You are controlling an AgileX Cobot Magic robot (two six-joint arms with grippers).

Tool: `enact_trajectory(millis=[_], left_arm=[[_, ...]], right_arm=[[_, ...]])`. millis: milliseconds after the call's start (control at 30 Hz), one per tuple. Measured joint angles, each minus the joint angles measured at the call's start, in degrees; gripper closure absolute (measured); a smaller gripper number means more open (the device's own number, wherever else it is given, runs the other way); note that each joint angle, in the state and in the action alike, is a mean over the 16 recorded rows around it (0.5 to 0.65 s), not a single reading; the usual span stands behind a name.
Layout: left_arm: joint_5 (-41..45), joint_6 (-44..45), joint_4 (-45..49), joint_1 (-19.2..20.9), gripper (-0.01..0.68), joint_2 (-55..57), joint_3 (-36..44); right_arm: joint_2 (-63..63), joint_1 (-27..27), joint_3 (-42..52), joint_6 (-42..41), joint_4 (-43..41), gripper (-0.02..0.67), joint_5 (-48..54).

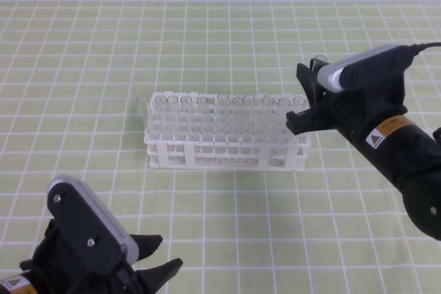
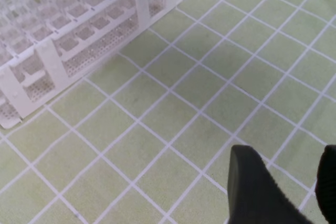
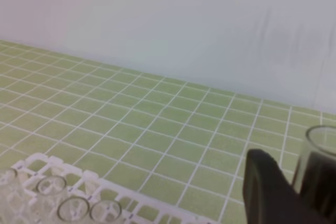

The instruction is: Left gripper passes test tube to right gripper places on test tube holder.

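The right tool [image 1: 308, 105] grips the upright test tube [image 3: 321, 153] just above the rack's [image 1: 227, 149] right end — the left tool [image 1: 160, 256], half-open and empty, sits well apart.

A pale green cloth-covered worktop [image 1: 227, 204] carries a white grid of lines. The white plastic lattice rack [image 1: 227, 153] holds clear colourless glass tubes [image 1: 207, 118]. Both black robot claws [image 1: 148, 263] [image 1: 303, 111] have smooth grey trim on their housings; orange labels mark the arms.

Green checked tabletop [image 1: 207, 46], pale wall [image 3: 157, 19]
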Motion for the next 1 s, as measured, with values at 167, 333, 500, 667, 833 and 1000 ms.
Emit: enact_trajectory(millis=[167, 333, 500, 667, 833, 1000], left_arm=[[0.1, 0.0, -0.1, 0.0, 0.422, 0.0, 0.0], [0.1, 0.0, 0.0, 0.0, 0.422, 0.0, 0.0], [0.1, 0.0, -0.1, 0.0, 0.422, 0.0, 0.0], [0.1, 0.0, -0.1, 0.0, 0.422, 0.0, 0.0], [0.1, 0.0, -0.1, 0.0, 0.423, -0.1, 0.0], [0.2, 0.0, -0.1, 0.0, 0.423, -0.1, 0.0]], right_arm=[[1.0, 0.0, 0.0, 0.7, -0.6, 0.558, -0.9], [2.0, 0.0, 0.0, 0.9, -0.8, 0.558, -1.9], [2.7, 0.0, 0.0, 0.9, -0.9, 0.558, -2.4], [3.2, 0.0, 0.0, 0.4, -0.9, 0.558, -2.3], [3.4, 0.0, 0.0, -0.5, -0.9, 0.558, -1.8], [3.4, 0.0, 0.0, -1.5, -0.9, 0.558, -1.1]])
